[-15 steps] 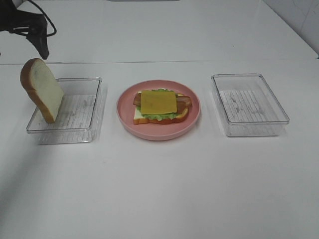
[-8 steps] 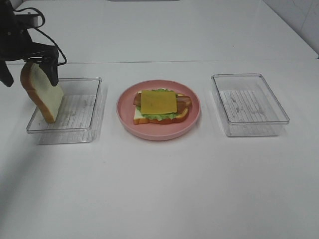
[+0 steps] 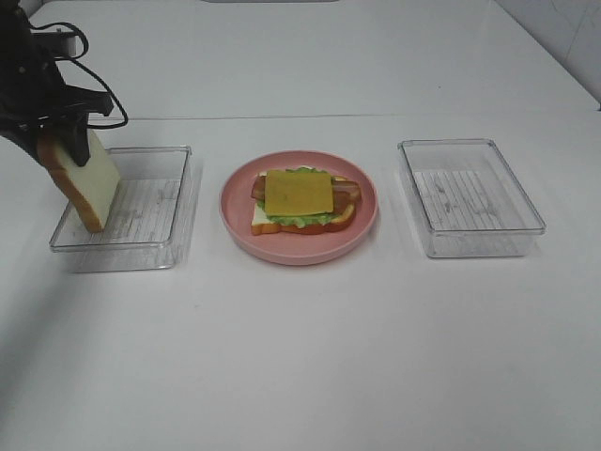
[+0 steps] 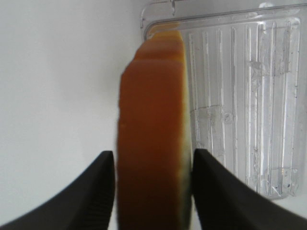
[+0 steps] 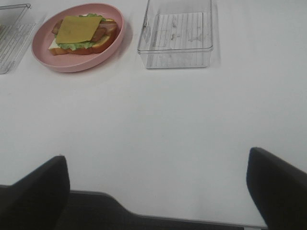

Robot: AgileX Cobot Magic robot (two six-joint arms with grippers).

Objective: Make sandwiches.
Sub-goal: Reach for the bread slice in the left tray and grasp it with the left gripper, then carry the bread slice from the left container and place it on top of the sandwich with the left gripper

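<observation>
Sitting open-faced on the round pink plate [image 3: 235,221], between two clear ribbed plastic trays: the stacked sandwich [image 3: 302,201] of white bread, ruffled green lettuce, reddish-brown meat strips and a smooth yellow cheese square [image 3: 299,191]. Standing on edge in the left clear plastic tray [image 3: 160,202], leaning on its outer wall: a thick white bread slice with tan-brown crust [image 3: 86,180]. Now closing on that slice's crust, unlike a second ago when spread wide above it: the black left gripper [image 4: 152,191], fingers touching both faces. Hanging spread wide and holding nothing: the black right gripper [image 5: 158,191].
</observation>
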